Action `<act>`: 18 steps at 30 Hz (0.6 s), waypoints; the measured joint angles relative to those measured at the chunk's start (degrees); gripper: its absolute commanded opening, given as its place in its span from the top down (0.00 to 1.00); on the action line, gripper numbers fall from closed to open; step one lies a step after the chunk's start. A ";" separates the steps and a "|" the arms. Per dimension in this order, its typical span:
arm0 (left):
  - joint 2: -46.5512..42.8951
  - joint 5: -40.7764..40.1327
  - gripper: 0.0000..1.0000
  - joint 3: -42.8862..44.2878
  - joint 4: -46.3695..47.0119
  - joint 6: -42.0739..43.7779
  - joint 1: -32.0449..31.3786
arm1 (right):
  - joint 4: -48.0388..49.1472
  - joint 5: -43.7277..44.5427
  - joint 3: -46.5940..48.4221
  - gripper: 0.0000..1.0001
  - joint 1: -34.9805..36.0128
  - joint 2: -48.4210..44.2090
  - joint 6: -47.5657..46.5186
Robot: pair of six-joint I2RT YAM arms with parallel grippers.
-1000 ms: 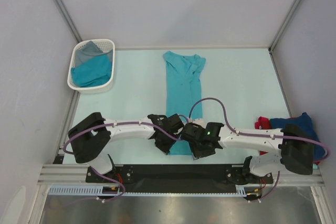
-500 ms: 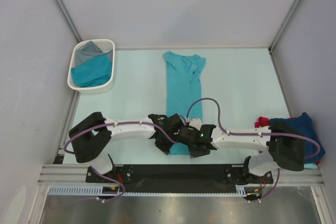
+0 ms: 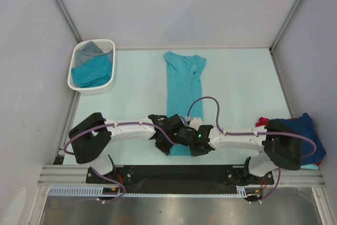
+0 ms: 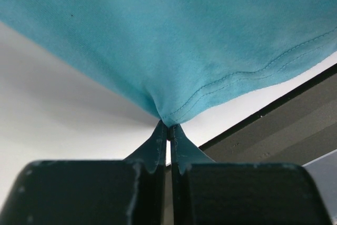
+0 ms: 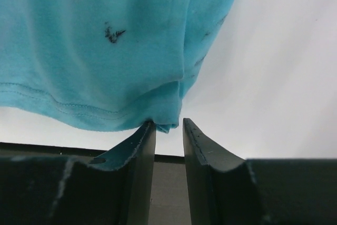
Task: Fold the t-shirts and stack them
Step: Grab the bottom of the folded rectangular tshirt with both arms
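Near hem corner of teal t-shirt clamped by left gripper fingers. Right gripper fingers apart at other corner; hem to be seated deeper before closing.

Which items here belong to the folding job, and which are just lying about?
Job:
teal t-shirt on the table
left pincer, shut on its hem
right pincer, open at its corner
navy shirt
red shirt
basket's teal shirt and grey shirt

Lying about:
white basket
aluminium rail
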 measured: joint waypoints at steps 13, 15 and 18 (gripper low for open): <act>-0.20 -0.07 0.98 -0.24 0.22 -0.07 0.00 | -1.18 0.52 0.00 1.00 -0.28 -0.20 2.58; -0.35 -0.55 0.98 -0.24 0.15 -0.24 -0.09 | -1.99 0.72 0.07 1.00 -0.17 -0.61 3.17; -1.60 -2.25 0.98 -0.28 -0.44 -0.31 -0.24 | -5.20 1.95 1.38 1.00 0.13 -1.81 4.66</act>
